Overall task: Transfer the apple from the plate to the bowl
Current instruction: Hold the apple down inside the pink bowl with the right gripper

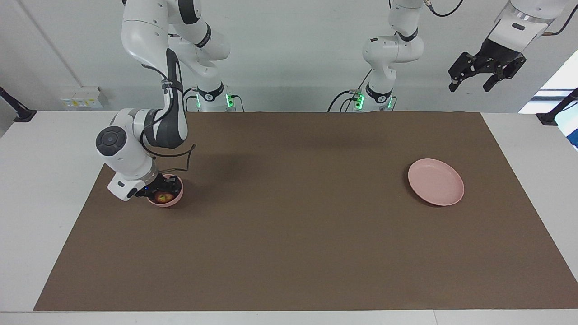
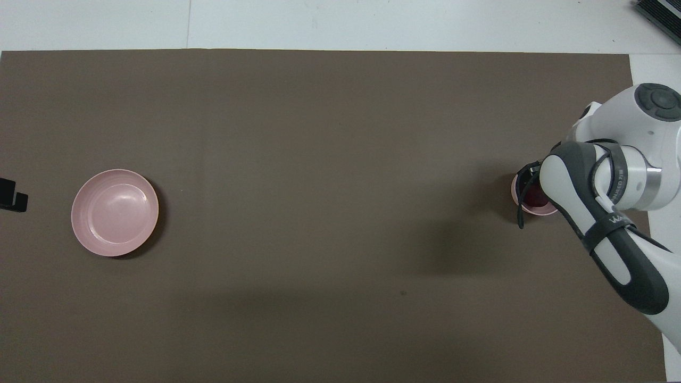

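Apple sits in the bowl at the right arm's end of the counter; the plate lies bare. Right gripper is down in the bowl, its finger state unclear. Left gripper waits aloft, fingers apart. Only releasing and withdrawing seems left.
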